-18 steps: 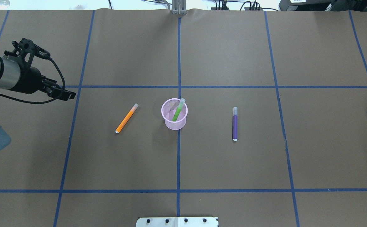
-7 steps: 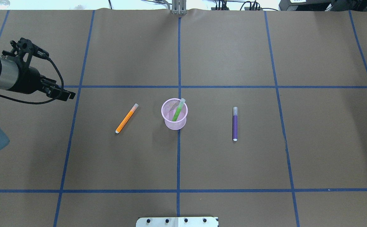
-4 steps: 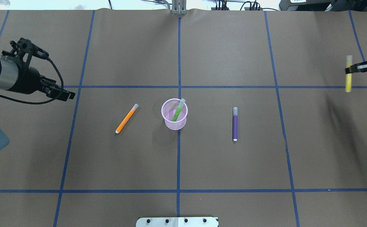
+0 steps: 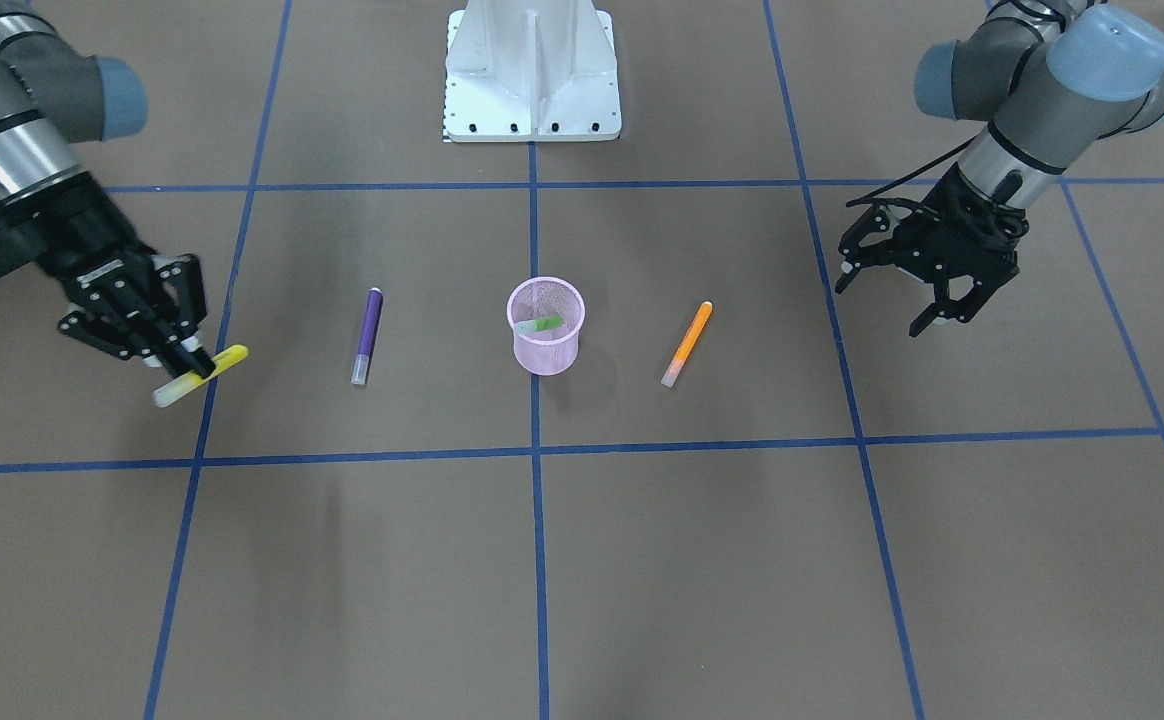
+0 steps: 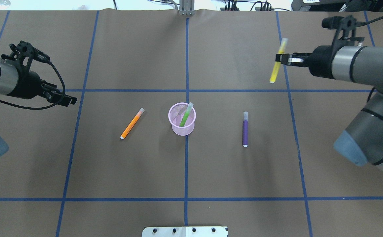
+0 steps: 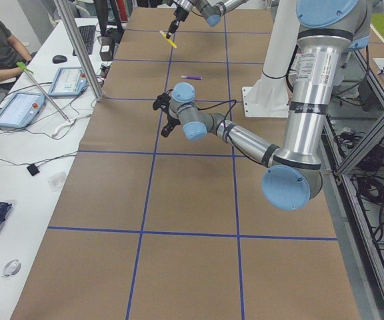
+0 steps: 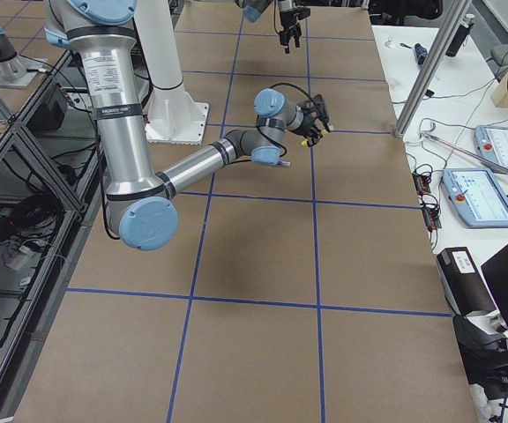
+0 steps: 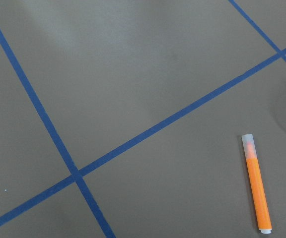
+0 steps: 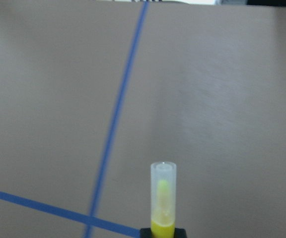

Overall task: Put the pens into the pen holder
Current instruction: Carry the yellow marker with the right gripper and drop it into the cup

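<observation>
Right end effector (image 5: 279,59) clamped on the slim yellow marker pen (image 5: 273,73), held above the brown paper-covered tabletop (image 5: 237,177), well apart from the pale pink wire-mesh pen holder (image 5: 183,131). Slim green marker pen (image 5: 185,118) leans tilted inside the holder. Slim orange marker pen (image 5: 132,123) and slim purple marker pen (image 5: 245,129) lie flat either side of it. Left end effector (image 4: 880,300) — fingers spread, holding nothing.

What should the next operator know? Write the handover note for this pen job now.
Grippers: right gripper shut on the slim yellow marker pen, held above the table; left gripper open, empty.
Done: green marker pen stands in the pale pink wire-mesh pen holder.
Left: drop the yellow one in, then collect the orange marker pen and purple marker pen, lying flat on either side of the holder.
</observation>
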`<state>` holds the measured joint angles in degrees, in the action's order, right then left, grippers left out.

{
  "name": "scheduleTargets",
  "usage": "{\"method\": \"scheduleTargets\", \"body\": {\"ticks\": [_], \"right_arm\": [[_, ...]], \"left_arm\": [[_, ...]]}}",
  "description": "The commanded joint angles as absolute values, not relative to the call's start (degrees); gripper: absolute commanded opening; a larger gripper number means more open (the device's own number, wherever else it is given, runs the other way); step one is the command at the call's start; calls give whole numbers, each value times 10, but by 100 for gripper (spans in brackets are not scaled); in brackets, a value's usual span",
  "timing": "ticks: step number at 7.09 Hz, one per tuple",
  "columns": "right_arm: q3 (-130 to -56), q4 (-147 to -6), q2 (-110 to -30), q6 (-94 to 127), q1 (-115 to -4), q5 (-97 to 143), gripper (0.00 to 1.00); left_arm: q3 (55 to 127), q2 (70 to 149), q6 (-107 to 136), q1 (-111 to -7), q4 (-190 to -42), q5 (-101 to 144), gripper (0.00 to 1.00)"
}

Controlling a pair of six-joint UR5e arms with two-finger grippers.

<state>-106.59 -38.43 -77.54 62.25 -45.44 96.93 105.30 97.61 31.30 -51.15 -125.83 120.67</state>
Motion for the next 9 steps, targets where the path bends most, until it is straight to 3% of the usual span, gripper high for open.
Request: {"method": "scheduleTargets", "body": {"ticks": [1, 4, 8, 9], "right_arm": [[-1085, -418, -699, 633, -293, 710, 0], [-1044, -537, -576, 642, -177, 514, 0], [-999, -535, -560, 665, -166, 497, 0], [-998, -536, -563, 666, -157, 497, 11]], "left_arm": [[1051, 975, 313, -511, -1259, 1207, 99], [1049, 979, 314, -510, -1252, 1206, 99], [1049, 979, 314, -511, -1252, 1206, 99], [1049, 979, 314, -510, -1251, 1206, 99]]}}
